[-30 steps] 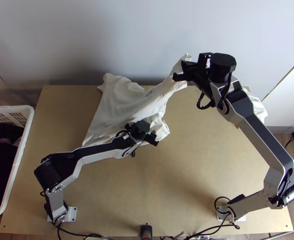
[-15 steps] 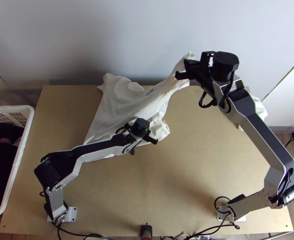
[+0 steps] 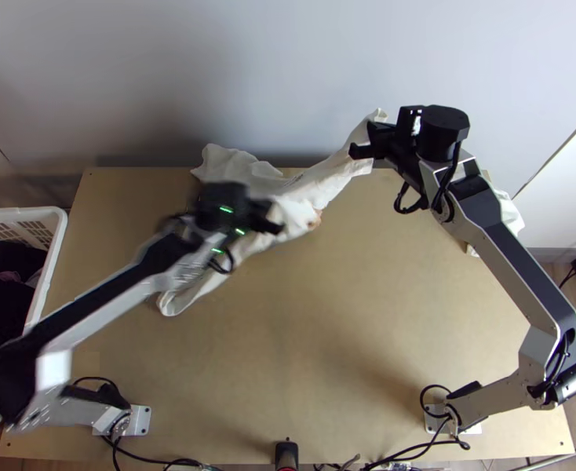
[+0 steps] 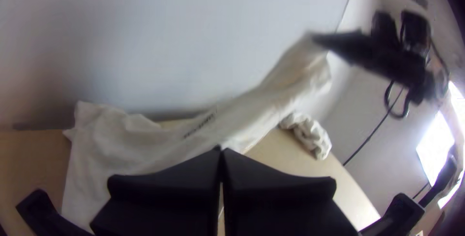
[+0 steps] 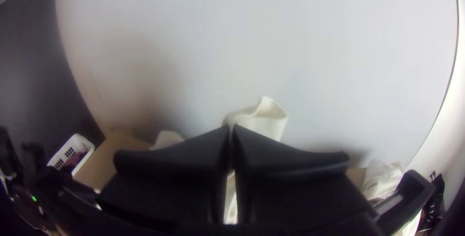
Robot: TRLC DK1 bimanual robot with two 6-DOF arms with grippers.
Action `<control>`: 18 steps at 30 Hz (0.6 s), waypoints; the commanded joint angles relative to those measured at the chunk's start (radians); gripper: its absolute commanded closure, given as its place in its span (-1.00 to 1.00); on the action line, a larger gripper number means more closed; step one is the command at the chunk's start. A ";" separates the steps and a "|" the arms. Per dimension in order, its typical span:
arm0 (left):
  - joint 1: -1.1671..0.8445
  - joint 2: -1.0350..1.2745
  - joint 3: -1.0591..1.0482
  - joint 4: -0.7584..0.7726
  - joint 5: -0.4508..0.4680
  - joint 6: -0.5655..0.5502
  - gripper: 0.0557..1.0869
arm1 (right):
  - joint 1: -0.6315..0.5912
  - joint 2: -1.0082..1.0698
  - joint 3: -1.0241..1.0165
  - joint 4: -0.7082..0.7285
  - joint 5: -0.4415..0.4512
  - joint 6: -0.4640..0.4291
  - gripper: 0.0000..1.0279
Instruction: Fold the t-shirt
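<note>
T-shirt [image 3: 326,182]: upper middle of the top view, slanting, part on the bench [image 3: 351,330], one end raised toward upper right. Right claw [image 5: 231,127] narrow, pinching raised end, bit of cloth poking past the tips. Left claw [image 4: 220,150] narrow too, at the shirt's middle, seems to grip a fold there; exact part of shirt, can't tell. Step looks like stretching and straightening before folding. To do well: keep both grips firm, bring left level with right, pull apart gently until creases go, then lower hem first so it lands flat. Don't yank, thin pinch could slip. Keep clear of crumpled cloth [image 3: 508,210], right edge of bench.
</note>
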 commanded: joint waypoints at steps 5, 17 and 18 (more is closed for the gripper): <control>0.192 -0.420 0.012 -0.118 0.122 -0.104 0.92 | 0.008 -0.177 -0.047 -0.115 -0.105 0.002 0.95; 0.519 -0.638 0.153 -0.252 0.168 -0.207 0.92 | -0.047 -0.468 0.056 -0.267 -0.136 -0.003 0.95; 0.553 -0.652 0.176 -0.266 0.171 -0.215 0.92 | -0.052 -0.479 0.084 -0.292 -0.136 -0.003 0.95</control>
